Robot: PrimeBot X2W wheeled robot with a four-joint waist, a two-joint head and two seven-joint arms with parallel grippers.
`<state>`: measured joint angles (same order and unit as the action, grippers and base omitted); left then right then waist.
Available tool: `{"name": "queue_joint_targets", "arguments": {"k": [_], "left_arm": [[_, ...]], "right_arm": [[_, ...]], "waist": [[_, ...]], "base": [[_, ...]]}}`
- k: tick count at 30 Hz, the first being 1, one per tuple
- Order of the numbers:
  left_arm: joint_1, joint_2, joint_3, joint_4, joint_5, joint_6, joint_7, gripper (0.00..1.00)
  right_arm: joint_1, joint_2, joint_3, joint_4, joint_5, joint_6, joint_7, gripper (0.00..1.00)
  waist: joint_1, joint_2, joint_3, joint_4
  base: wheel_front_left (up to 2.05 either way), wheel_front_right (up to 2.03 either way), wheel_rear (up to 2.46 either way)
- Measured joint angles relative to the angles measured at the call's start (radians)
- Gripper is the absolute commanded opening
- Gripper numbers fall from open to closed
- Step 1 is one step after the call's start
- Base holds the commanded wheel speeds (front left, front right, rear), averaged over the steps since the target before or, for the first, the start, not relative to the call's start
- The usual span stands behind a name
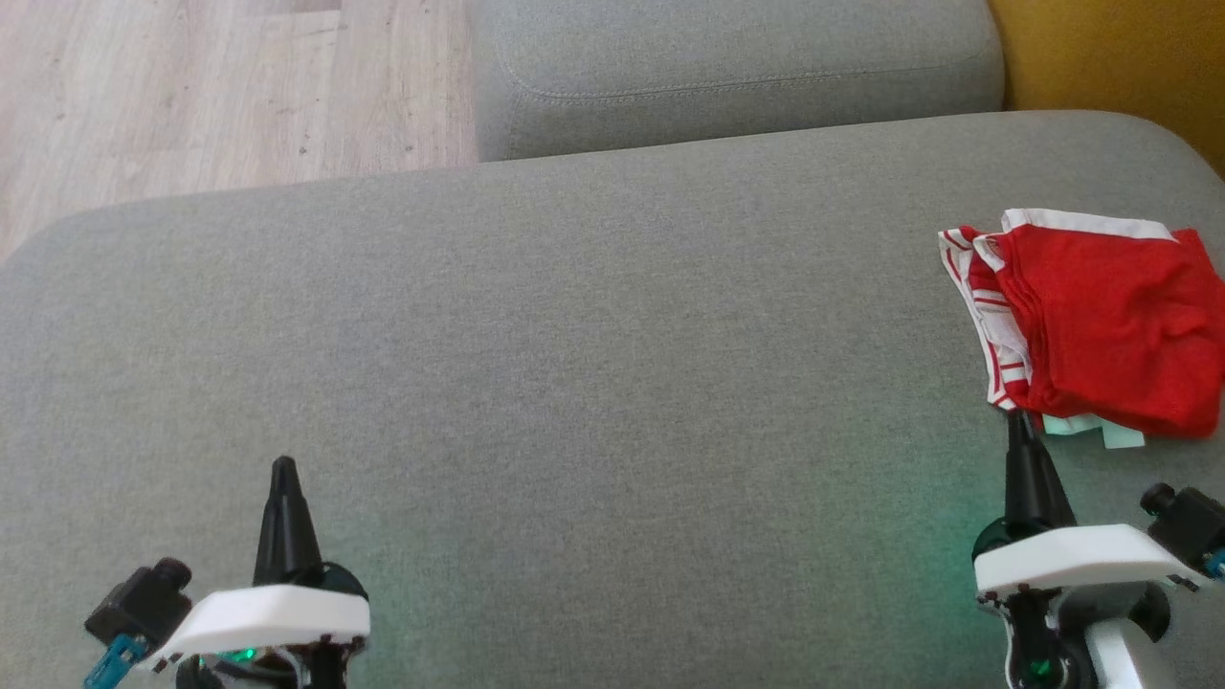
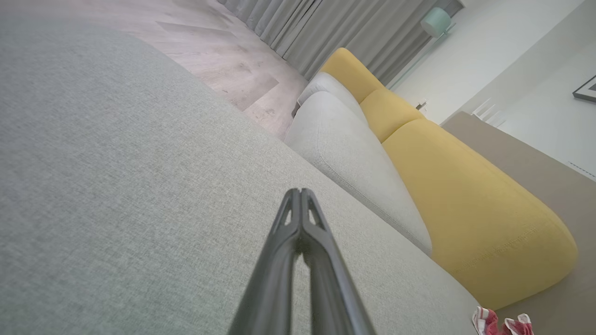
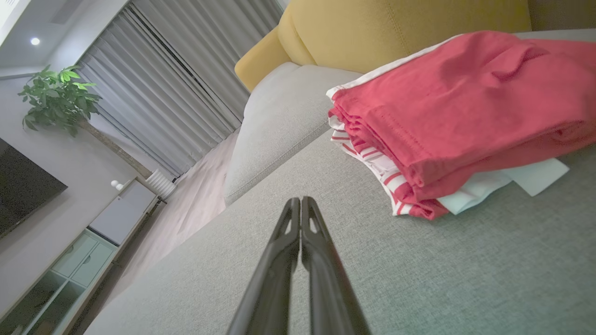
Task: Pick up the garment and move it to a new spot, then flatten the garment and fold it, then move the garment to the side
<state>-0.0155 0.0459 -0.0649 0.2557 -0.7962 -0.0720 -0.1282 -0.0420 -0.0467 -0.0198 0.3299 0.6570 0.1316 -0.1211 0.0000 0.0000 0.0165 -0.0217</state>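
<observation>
Now the folded red-and-white fabric garment lies on the grey woven sofa cushion, left gripper and right gripper both pinched together, empty.

Soft, even daylight; sharp focus, wrist views bent at the edges.

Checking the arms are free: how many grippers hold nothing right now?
2. The left gripper is shut at lower left over the grey cushion; the right gripper, also shut, is at lower right beside the folded red garment.
</observation>
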Motion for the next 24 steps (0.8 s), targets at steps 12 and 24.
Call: {"name": "queue_joint_targets", "arguments": {"k": [12,24], "left_arm": [[0.000,0.000,0.017,0.001,-0.119,-0.009,0.034,0.00],[-0.004,0.000,0.037,0.005,-0.239,-0.017,0.070,0.00]], "right_arm": [[-0.007,0.000,-0.019,-0.007,0.139,0.000,0.035,0.00],[-0.007,0.000,-0.034,-0.013,0.277,0.000,0.067,0.00]], "waist": [[0.0000,0.0000,-0.002,0.003],[0.0000,0.0000,-0.004,0.006]], "base": [[0.00,0.00,0.00],[0.00,0.00,0.00]]}}
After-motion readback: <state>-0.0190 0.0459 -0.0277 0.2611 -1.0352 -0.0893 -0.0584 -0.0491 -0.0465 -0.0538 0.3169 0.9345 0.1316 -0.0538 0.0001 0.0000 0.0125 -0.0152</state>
